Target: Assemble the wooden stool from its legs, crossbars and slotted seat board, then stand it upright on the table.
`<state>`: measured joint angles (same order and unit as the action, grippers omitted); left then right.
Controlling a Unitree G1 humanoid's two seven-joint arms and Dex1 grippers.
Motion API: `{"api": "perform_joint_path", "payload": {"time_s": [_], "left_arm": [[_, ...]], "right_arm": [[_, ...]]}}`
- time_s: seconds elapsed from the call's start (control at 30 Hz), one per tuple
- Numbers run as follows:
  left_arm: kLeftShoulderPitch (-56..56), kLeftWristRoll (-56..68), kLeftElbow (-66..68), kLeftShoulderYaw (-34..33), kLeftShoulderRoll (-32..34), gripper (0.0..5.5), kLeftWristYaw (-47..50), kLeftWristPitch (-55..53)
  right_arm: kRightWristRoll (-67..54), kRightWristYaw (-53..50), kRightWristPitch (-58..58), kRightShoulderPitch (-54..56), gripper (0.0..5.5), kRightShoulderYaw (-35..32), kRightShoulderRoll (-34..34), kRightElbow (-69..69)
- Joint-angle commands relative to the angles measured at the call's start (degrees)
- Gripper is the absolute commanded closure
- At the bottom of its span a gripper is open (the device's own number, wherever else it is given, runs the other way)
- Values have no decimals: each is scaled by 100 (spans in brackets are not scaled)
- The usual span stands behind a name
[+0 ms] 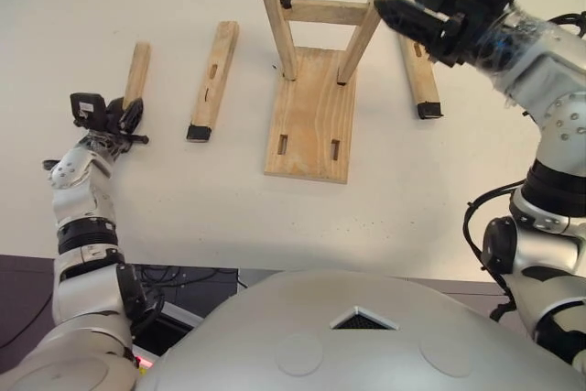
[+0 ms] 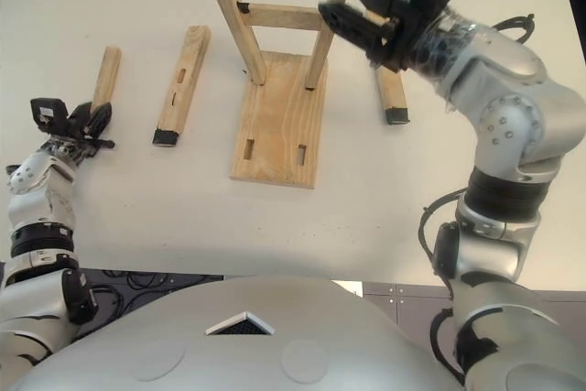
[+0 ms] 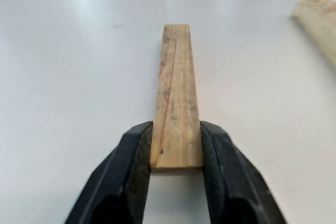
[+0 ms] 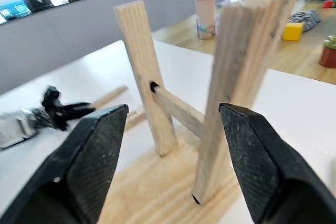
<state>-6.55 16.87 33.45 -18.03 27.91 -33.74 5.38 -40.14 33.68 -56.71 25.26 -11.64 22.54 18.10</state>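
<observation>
- The seat board lies flat in the middle of the table. I can see two open slots near its 6 o'clock end.
- Two legs stand in its 12 o'clock end, the left upright leg and the right upright leg. A fitted crossbar joins them.
- My right gripper hangs at 3 o'clock of the right upright leg. Its fingers are partly open and hold nothing. Its tips are just beside that leg, and I cannot tell whether they touch it.
- A capped leg lies on the table at 9 o'clock of the board, apart from it, with its black foot toward 6 o'clock.
- A second capped leg lies at 3 o'clock of the board, partly under my right gripper.
- The loose crossbar lies flat, farthest out at 9 o'clock. My left gripper is clamped on its 6 o'clock end, with a finger pressed against each side.
</observation>
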Motion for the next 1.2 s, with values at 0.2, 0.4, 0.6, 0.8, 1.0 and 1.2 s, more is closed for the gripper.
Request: {"api": "perform_joint_path", "payload": {"time_s": [0.2,0.4,0.6,0.8,1.0,1.2], "left_arm": [[-1517,247,-4704,1650,-961,425,142,19],[-1460,-126,-5001,2558,-1454,425,266,-11],[-1332,-52,-5007,2539,-1595,425,465,-149],[-1499,63,-4895,2258,-1582,425,578,-311],[-1390,-82,-4803,2311,-1535,425,455,-261],[-1130,-284,-4770,2561,-1543,425,332,-72]], "right_arm": [[-2352,-1754,80,1060,231,-962,-1751,-166],[-3482,-2661,237,1264,231,-1030,-1995,-357],[-4214,-2898,432,1274,344,-1035,-1722,-354],[-4070,-2617,393,865,373,-663,-1235,-155],[-4234,-2588,533,861,373,-548,-1068,-120],[-4284,-2678,640,1013,373,-506,-1083,-224]]}}
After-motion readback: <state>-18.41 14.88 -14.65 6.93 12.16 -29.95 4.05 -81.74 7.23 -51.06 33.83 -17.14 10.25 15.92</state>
